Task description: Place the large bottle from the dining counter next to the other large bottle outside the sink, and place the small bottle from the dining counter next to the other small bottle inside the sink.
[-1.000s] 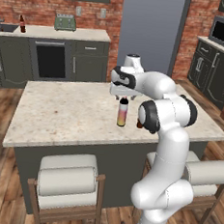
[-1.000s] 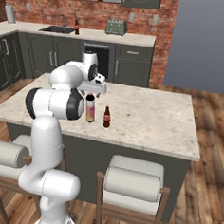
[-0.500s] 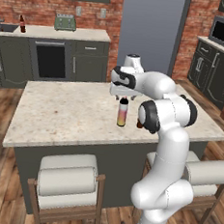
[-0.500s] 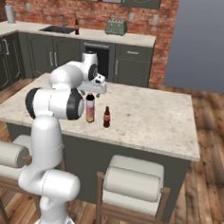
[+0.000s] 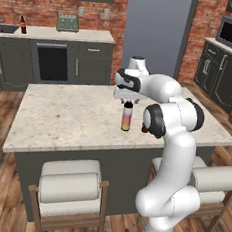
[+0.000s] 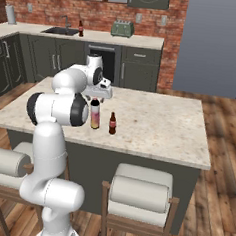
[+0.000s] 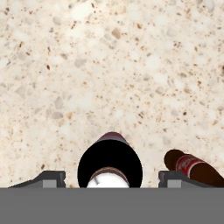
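Now, step: grasping the tall bottle (image 5: pixel 127 117).
Pincer (image 7: pixel 109 176): jaws apart, straddling the black cap from above, not touching, holding nothing.
Tip: close at this height, grip the neck squarely, lift straight.
Small bottle (image 6: pixel 112 123): just beside; avoid knocking it.
Desk (image 5: pixel 62 118): carries both.
Sink (image 6: pixel 60 31): far, brown bottle (image 6: pixel 81 28) beside.
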